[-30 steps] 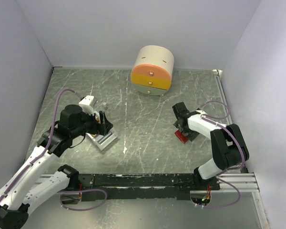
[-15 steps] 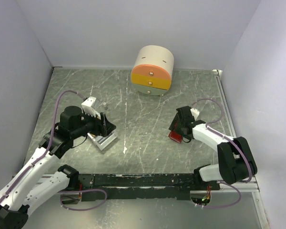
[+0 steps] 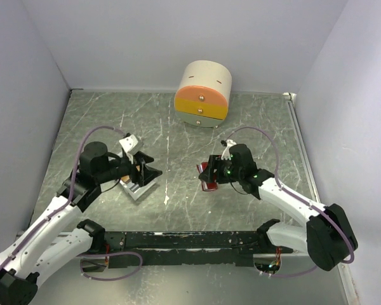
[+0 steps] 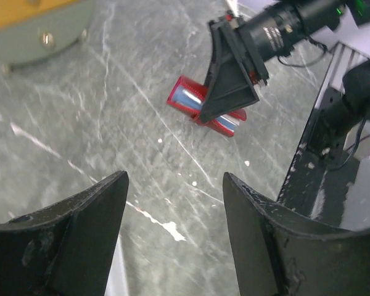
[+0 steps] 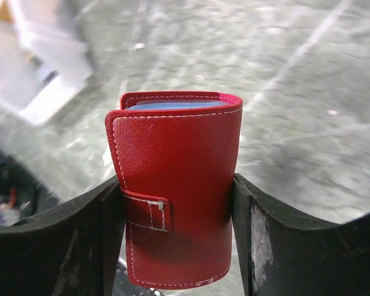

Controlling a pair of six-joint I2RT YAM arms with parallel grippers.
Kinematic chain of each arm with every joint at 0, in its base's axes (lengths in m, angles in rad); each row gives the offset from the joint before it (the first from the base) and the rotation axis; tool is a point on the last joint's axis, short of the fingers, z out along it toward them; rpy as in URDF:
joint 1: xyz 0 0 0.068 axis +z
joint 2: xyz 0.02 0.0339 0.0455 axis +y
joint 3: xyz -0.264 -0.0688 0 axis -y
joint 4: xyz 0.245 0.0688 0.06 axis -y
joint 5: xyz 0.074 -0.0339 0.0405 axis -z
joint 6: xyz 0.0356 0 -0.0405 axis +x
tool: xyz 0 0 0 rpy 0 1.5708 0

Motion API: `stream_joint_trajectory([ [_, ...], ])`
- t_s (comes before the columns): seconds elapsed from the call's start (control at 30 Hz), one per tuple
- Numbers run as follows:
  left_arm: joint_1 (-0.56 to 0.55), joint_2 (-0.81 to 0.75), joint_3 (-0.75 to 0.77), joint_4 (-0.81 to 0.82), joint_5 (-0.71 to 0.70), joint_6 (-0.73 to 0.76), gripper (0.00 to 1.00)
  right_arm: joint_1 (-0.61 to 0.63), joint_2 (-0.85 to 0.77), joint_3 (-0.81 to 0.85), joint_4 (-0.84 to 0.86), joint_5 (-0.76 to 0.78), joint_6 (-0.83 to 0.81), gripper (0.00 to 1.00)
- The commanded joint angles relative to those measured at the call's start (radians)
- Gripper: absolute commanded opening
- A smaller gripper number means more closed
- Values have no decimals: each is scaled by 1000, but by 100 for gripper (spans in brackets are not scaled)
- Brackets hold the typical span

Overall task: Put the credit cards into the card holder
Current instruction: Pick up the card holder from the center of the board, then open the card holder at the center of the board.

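The right hand [image 5: 176,185] pinches the red card holder [image 5: 172,142] by both side edges over the middle of the table [image 3: 178,133]. The holder looks light and soft-covered, so a firm side grip suits it. The left hand [image 4: 174,179] hangs spread and empty by the white tray [image 3: 138,189].

The card holder [image 5: 172,154] is red, folded shut, strap tab on front, blue sleeve edges at top; 4 o'clock from centre of table [image 3: 178,127].

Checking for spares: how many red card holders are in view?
1. The card holder is clamped in the right gripper, near the table's middle; no other shows.
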Motion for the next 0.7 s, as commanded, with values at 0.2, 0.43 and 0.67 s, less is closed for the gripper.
stream_joint_trajectory([
  [0.2, -2, -70, -35, 116, 315, 648, 76, 19, -54, 101, 72, -527, -85, 62],
  [0.43, -4, -14, -80, 233, 457, 723, 75, 62, -28, 69, 259, -678, 57, 62],
  [0.67, -13, 60, -52, 204, 505, 788, 66, 93, 26, 110, 314, -720, 95, 62],
])
